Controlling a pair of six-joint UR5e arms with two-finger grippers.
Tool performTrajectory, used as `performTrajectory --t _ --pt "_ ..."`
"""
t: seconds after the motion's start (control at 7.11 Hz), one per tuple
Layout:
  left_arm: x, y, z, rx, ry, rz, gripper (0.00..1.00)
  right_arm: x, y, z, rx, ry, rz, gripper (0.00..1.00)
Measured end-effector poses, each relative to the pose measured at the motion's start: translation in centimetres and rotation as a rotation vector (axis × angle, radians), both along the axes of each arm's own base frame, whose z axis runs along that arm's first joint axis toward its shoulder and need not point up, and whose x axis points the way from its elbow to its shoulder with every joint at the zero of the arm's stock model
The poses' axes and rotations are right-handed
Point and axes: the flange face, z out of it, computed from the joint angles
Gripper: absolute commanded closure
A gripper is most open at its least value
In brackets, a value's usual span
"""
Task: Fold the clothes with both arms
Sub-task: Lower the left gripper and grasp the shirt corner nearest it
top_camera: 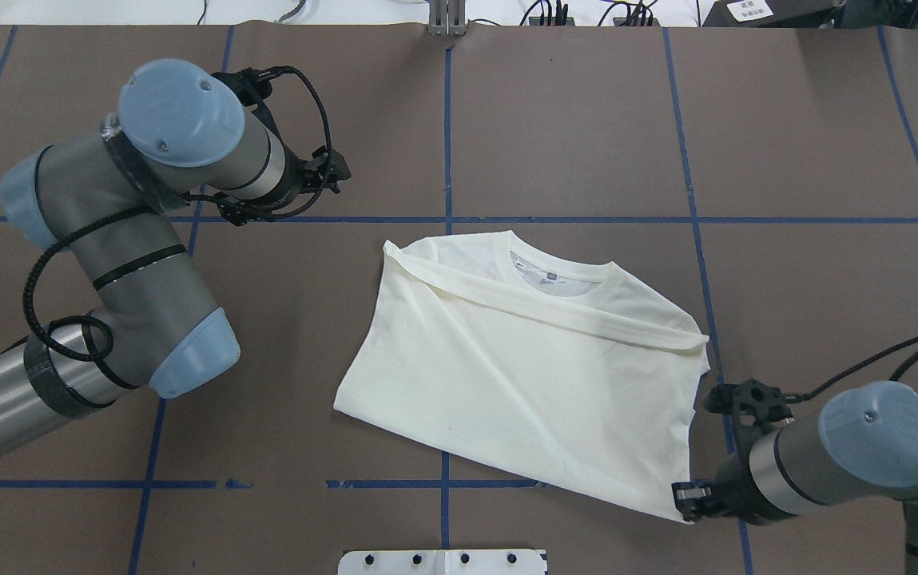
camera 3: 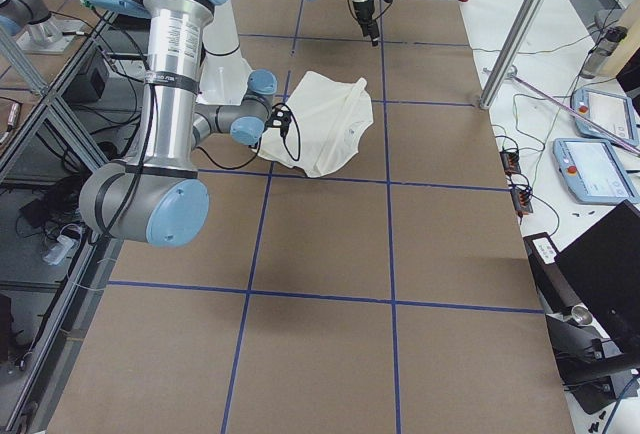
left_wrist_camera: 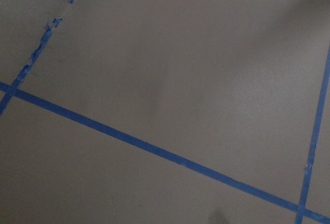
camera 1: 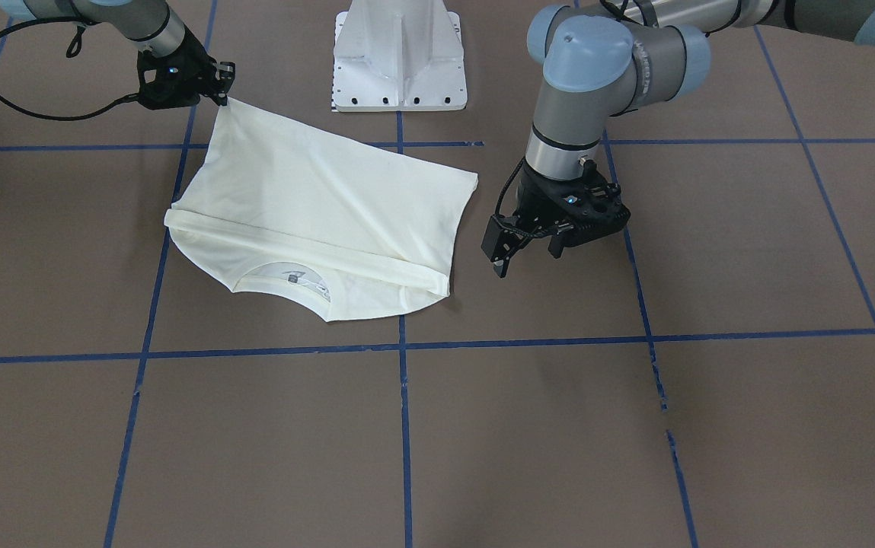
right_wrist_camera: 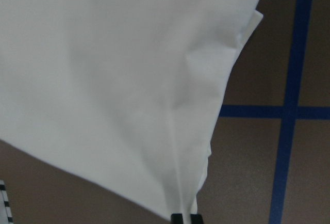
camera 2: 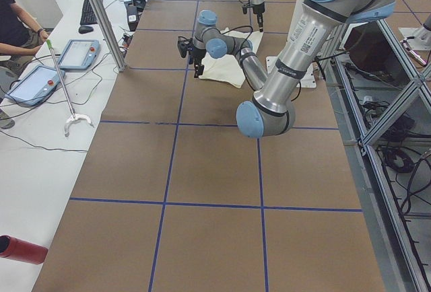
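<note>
Cream T-shirt [top_camera: 522, 375] part-folded, hem laid up toward collar. Overhead: right pincer [top_camera: 686, 499] clamps its 5 o'clock corner; left pincer [camera 1: 528, 259] open, empty, 10 o'clock. Final folds likely remain.

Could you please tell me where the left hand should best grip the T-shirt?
Probably the loose corner of the cream-white T-shirt, with the left hand coming from the robot's left: it lies flat, exposed, opposite the corner the right hand pinches.
</note>
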Motion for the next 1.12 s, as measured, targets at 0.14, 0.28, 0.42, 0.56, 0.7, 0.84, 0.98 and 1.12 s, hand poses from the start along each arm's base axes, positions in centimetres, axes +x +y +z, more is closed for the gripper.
performTrajectory --t 0.14,0.28,0.42,0.56,0.7,0.84,0.98,1.12 --pt "2.4 3.1 0.0 -0.039 0.04 0.016 0.04 0.9 -0.4 -0.6 0.014 -0.04 0.018 0.0" --pt "4.8 6.9 0.0 -0.098 0.09 0.024 0.11 2.0 -2.1 -1.4 0.033 -0.092 0.07 0.0" --pt "7.0 10.6 0.1 -0.16 0.12 0.029 0.14 3.6 -4.5 -2.0 0.05 -0.136 0.141 0.0" --pt "8.4 13.3 0.2 -0.199 0.13 0.028 0.17 4.9 -6.7 -2.6 0.064 -0.165 0.204 0.0" --pt "9.4 15.3 0.9 -0.229 0.124 0.028 0.17 5.9 -8.5 -3.1 0.074 -0.184 0.254 0.0" --pt "10.1 16.7 2.3 -0.254 0.106 0.028 0.19 6.4 -9.6 -3.3 0.079 -0.192 0.282 0.0" --pt "10.4 17.5 3.4 -0.267 0.088 0.027 0.23 6.7 -10.0 -3.4 0.082 -0.194 0.296 0.0" --pt "10.5 17.8 4.1 -0.274 0.076 0.026 0.3 6.7 -10.2 -3.3 0.083 -0.193 0.301 0.0"
